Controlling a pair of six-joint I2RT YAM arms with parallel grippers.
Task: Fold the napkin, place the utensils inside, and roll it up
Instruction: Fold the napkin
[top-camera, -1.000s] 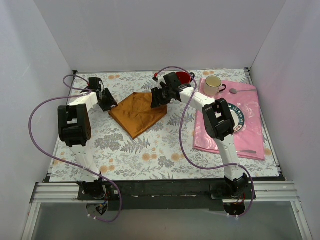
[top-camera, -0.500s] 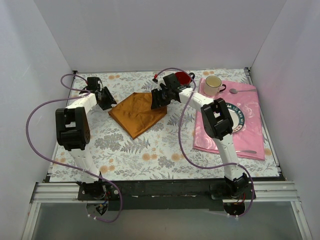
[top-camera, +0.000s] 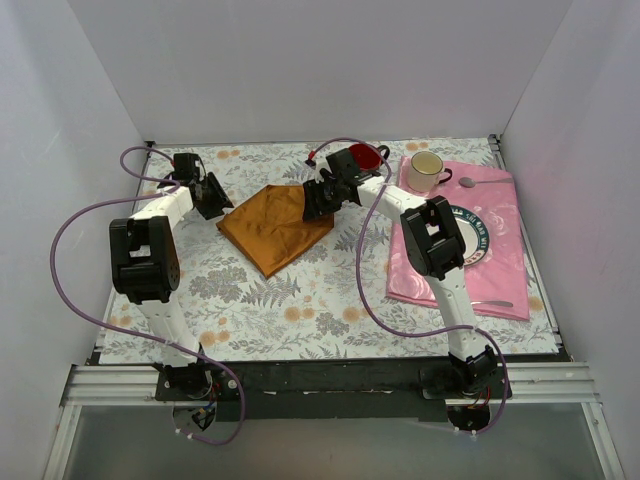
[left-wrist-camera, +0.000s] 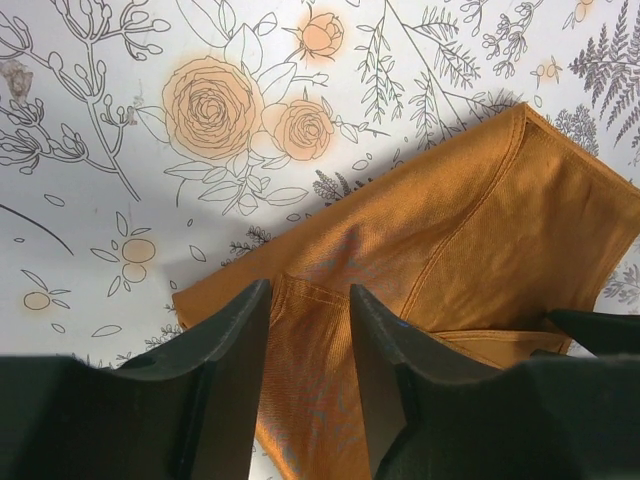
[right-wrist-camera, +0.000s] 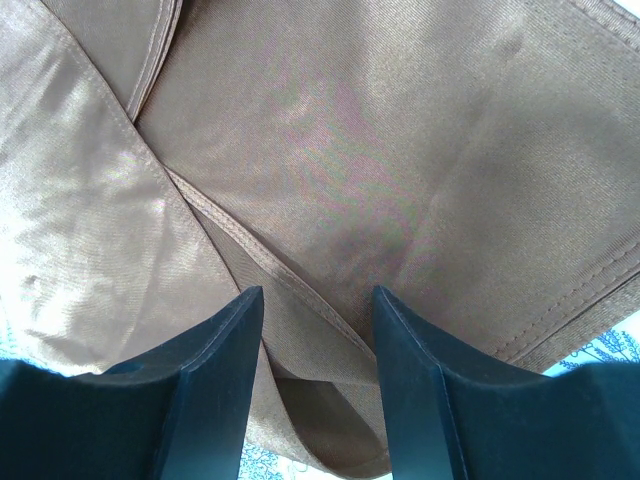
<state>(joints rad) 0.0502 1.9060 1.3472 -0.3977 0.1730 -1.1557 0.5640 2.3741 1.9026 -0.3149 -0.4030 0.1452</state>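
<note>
From above, the napkin (top-camera: 275, 226) lies as a rough diamond on the floral counter (top-camera: 300, 300), a little far of the middle and well left of the pink cloth (top-camera: 500, 268). My left fingers (top-camera: 213, 203) are down at its left corner and my right fingers (top-camera: 318, 199) at its far right corner. At this size I cannot tell how far either pair is parted. The pink cloth carries a mug (top-camera: 427, 170) at its far end and a plate (top-camera: 478, 232) half hidden under my right arm. The near utensil (top-camera: 495, 301) lies along the cloth's near edge, and the far utensil (top-camera: 470, 183) is just right of the mug. Something red (top-camera: 366, 154) sits just behind my right wrist.

The left wrist view shows what the overhead cannot. My left fingers stand slightly apart, straddling a hemmed corner of the napkin, with cloth showing in the narrow gap and nothing clamped. The cloth here is doubled, one layer lapping over another, and bare flowered counter lies beyond it.

In the right wrist view my right fingers are parted somewhat wider, hanging over overlapping layers, and they grip nothing. A stitched hem runs diagonally into the gap between them. Counter shows at the lower right, along the bottom, at the lower left and at the upper right corner.
</note>
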